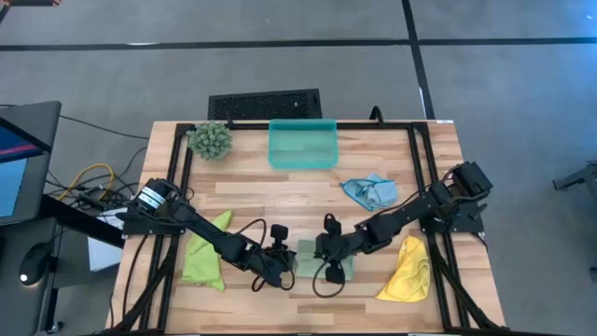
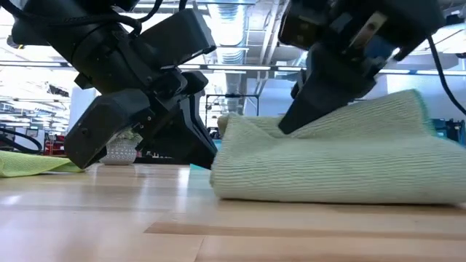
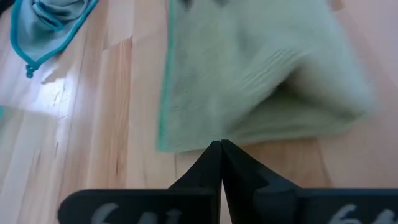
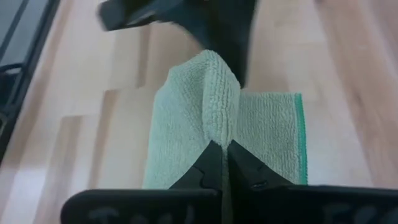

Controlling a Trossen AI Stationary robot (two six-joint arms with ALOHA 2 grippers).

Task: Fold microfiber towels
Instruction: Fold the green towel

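From overhead I barely see the sage towel [image 1: 308, 257] at 6 o'clock; right gripper [image 4: 224, 149] pinches its fold, left gripper [image 3: 221, 146] closed empty.

Two dark arms, looping black cables

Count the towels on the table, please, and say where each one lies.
4. Lime towel at the left, under the left arm; sage towel at the front middle, between the two hands; blue towel right of centre; yellow towel at the front right.

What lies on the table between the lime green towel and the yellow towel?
In the high view, between lime green towel and yellow towel: both hands, left, right, and the sage towel.
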